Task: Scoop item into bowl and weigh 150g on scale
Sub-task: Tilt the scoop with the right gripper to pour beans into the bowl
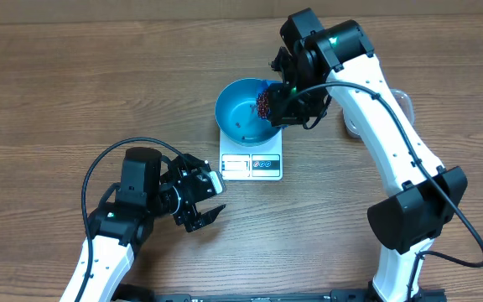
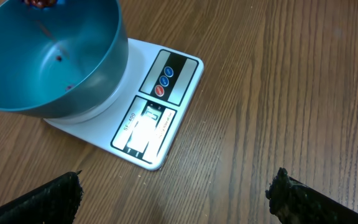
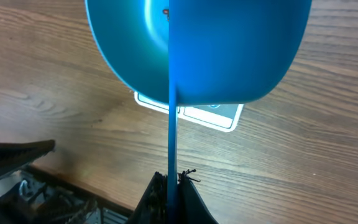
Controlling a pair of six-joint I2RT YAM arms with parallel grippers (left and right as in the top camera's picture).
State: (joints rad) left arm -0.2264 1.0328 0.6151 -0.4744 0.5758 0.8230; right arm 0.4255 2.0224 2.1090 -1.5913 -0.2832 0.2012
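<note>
Faintly, "SF-400" beside the lit display (image 2: pixel 148 126) of the scale (image 2: pixel 143 51), bowl (image 2: pixel 48 56) atop.

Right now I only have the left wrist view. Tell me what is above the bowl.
Observer: A blue scoop loaded with dark red-brown beans hangs over the teal bowl, on the side nearest the right arm.
Operator: Say what holds it.
Observer: The right fingers are shut on its thin handle, which the right wrist view shows edge-on.
</note>
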